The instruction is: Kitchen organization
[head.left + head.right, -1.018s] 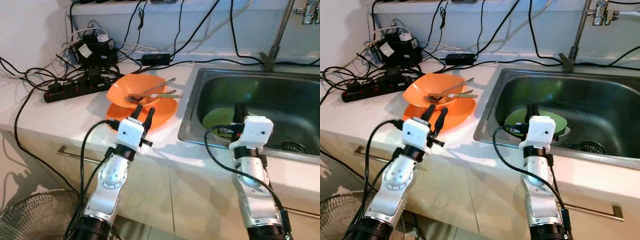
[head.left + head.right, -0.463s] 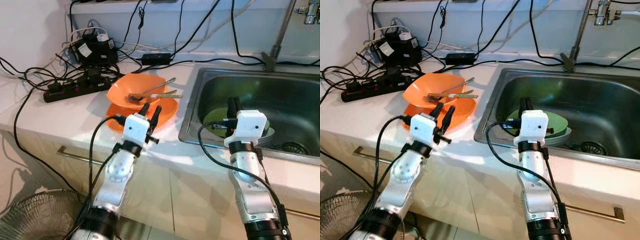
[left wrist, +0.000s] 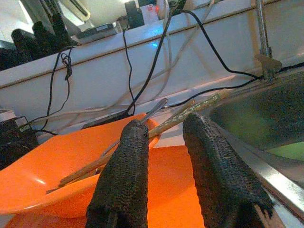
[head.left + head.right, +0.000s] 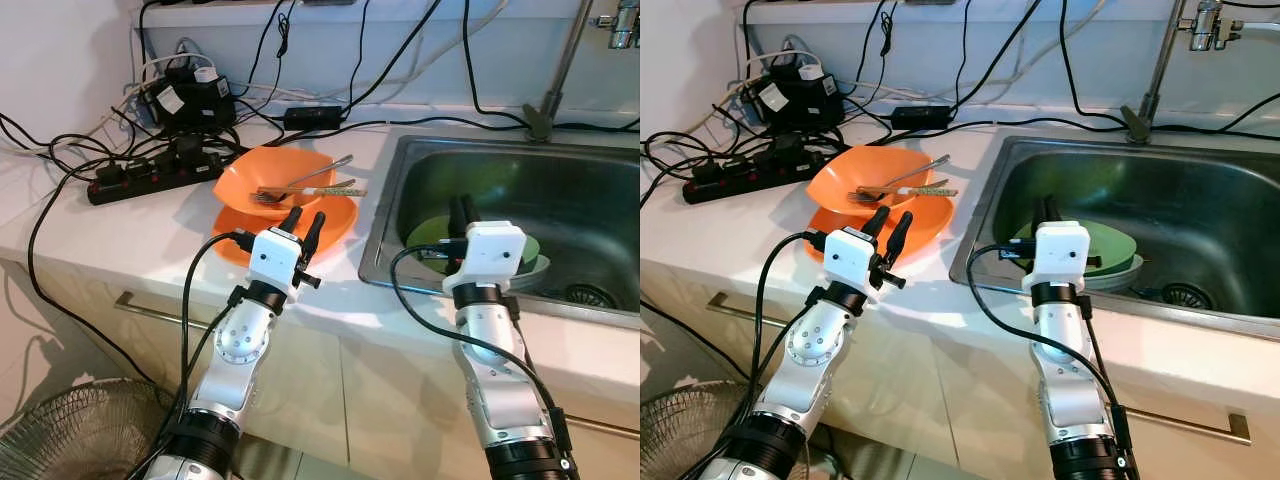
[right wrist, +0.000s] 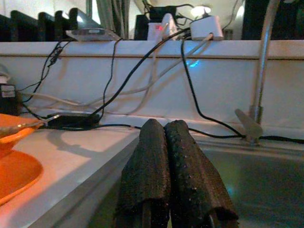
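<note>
Dishes are what you have to sort here: an orange bowl (image 4: 268,175) sits on an orange plate (image 4: 330,222) on the white surface (image 4: 130,235), just beside the sink (image 4: 590,195). A fork (image 4: 312,178) and chopsticks (image 4: 330,191) lie across the bowl's rim, handles pointing toward the sink; lift the bowl and they will likely slide, so they probably want moving first or steadying.

Your left pincer (image 4: 304,224) hovers at the near edge of the plate with its fingers (image 3: 128,175) apart and aimed at the stack. From the wrist view the gap frames the plate and the low wall of the bowl, which reads as a line-up for gripping a rim. It touches nothing yet.

Your right pincer (image 4: 1044,212) reaches over the sink's front wall toward the green plate (image 4: 1120,250) lying on the basin floor. Its fingers (image 5: 156,166) are pressed together and empty, so you would need to spread them before taking that plate's edge. The plate looks to rest on something pale beneath it; what that is I cannot tell.

Mind the back of the surface: a power strip (image 4: 150,172) and loose cables (image 4: 60,150) lie near the orange stack, and more cables trail past the tap (image 4: 560,70). Keep lifts low and toward yourself so nothing snags.
</note>
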Robot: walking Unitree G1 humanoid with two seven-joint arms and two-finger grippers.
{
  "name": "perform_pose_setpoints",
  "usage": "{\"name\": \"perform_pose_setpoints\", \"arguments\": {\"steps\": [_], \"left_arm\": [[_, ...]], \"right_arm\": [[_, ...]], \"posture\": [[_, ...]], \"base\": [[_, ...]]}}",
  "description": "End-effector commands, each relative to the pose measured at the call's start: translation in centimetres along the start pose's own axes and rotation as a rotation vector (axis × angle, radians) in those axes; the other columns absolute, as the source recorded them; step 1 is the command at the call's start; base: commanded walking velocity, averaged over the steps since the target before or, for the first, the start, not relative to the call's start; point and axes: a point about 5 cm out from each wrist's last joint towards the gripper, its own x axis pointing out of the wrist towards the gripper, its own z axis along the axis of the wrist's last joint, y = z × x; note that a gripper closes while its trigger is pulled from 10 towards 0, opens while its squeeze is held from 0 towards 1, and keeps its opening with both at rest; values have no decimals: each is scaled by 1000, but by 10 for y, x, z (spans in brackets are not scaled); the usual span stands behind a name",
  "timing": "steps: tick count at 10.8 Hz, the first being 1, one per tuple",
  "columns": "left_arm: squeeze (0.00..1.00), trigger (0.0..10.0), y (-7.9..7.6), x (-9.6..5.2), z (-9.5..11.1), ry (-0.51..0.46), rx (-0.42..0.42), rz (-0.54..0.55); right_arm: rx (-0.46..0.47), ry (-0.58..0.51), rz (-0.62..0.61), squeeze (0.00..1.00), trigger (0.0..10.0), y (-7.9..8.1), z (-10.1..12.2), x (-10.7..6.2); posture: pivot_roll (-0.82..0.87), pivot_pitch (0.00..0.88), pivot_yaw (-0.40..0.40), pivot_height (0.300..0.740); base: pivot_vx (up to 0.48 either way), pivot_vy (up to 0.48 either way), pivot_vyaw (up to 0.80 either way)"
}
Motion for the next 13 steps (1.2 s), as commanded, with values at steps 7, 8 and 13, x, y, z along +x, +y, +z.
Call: {"name": "perform_pose_setpoints", "arguments": {"steps": [7, 8, 13], "left_arm": [[0, 10000, -1, 14, 7, -14, 203, -98], [0, 10000, -4, 19, 10, -20, 239, -121], [0, 10000, -15, 48, 11, 26, 463, -221]], "right_arm": [[2, 31, 29, 0, 10000, 8, -3, 3], [3, 31, 28, 0, 10000, 8, -3, 3], [5, 33, 15, 0, 10000, 8, -2, 5]], "posture": [[30, 0, 102, 740], [30, 0, 103, 740], [23, 0, 113, 740]], "base": [[0, 0, 0], [0, 0, 0], [0, 0, 0]]}}
